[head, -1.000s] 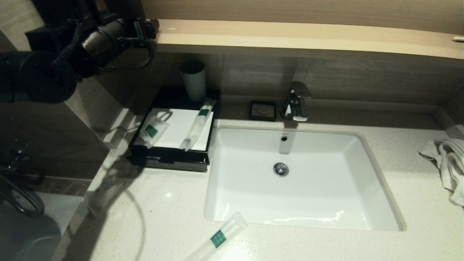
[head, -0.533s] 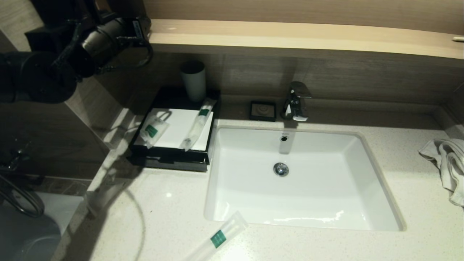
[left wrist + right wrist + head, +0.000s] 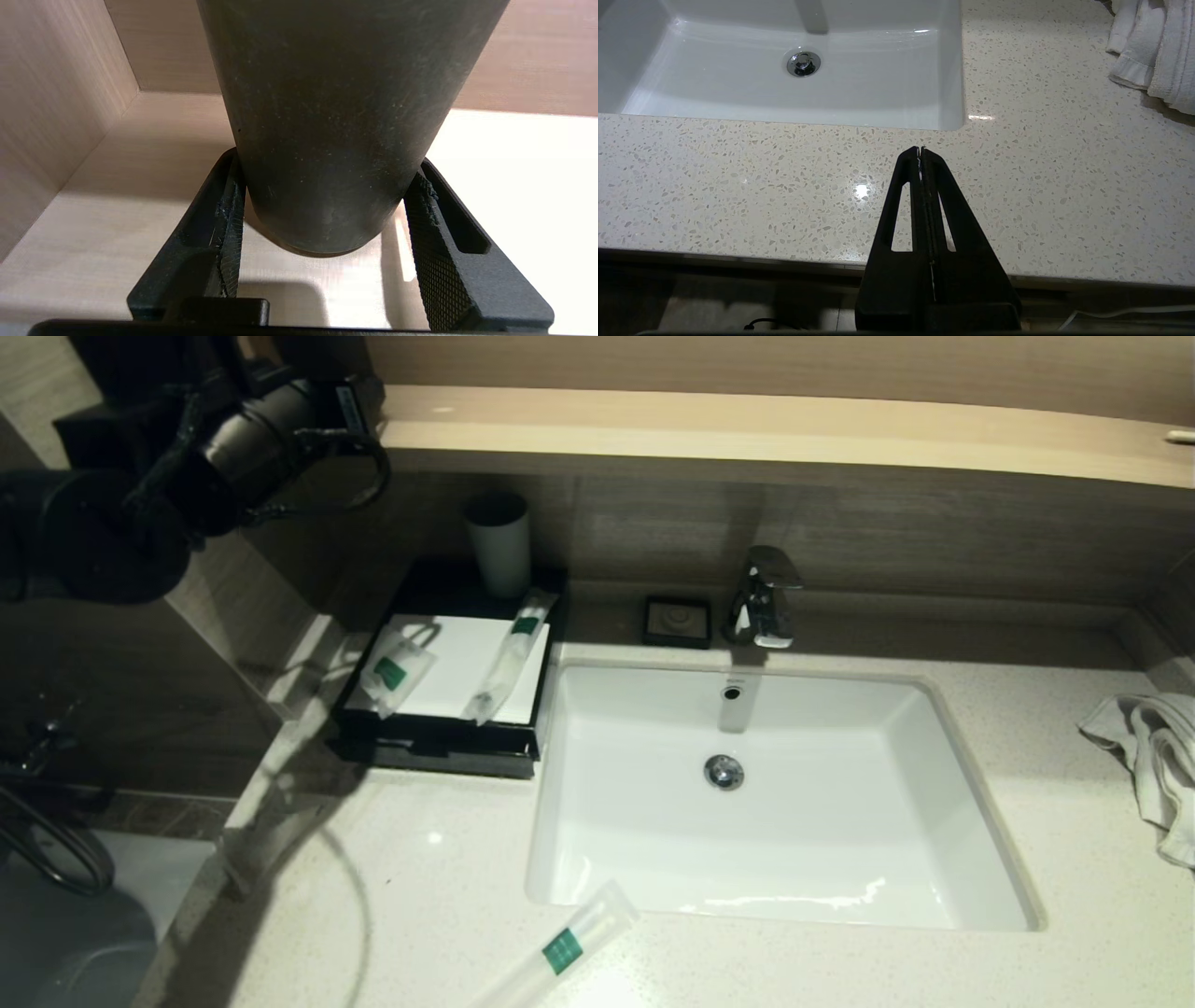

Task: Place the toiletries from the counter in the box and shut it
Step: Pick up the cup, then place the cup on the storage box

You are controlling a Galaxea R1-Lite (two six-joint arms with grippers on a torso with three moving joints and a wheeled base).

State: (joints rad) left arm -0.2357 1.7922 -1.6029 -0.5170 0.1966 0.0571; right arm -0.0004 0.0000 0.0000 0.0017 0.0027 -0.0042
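Note:
Two clear toiletry packets with green labels, a short one (image 3: 397, 672) and a long one (image 3: 509, 653), lie on the white surface of the black box (image 3: 429, 747) left of the sink. A third packet (image 3: 565, 947) lies on the counter at the front edge. My left arm (image 3: 252, 439) reaches up to the wooden shelf (image 3: 747, 420). The left gripper (image 3: 325, 161) is shut at its fingertips on a dark cup (image 3: 327, 116) near the shelf's left corner. My right gripper (image 3: 920, 149) is shut and empty over the counter's front edge, out of the head view.
A pale cup (image 3: 499, 546) stands on the back of the box. The white sink (image 3: 551, 784) fills the middle, with the faucet (image 3: 766, 597) and a black soap dish (image 3: 677, 621) behind it. A crumpled towel (image 3: 1153, 756) lies at the far right.
My left arm and its gripper end have shifted a little to the left along the shelf. The packets and the right arm have not moved.

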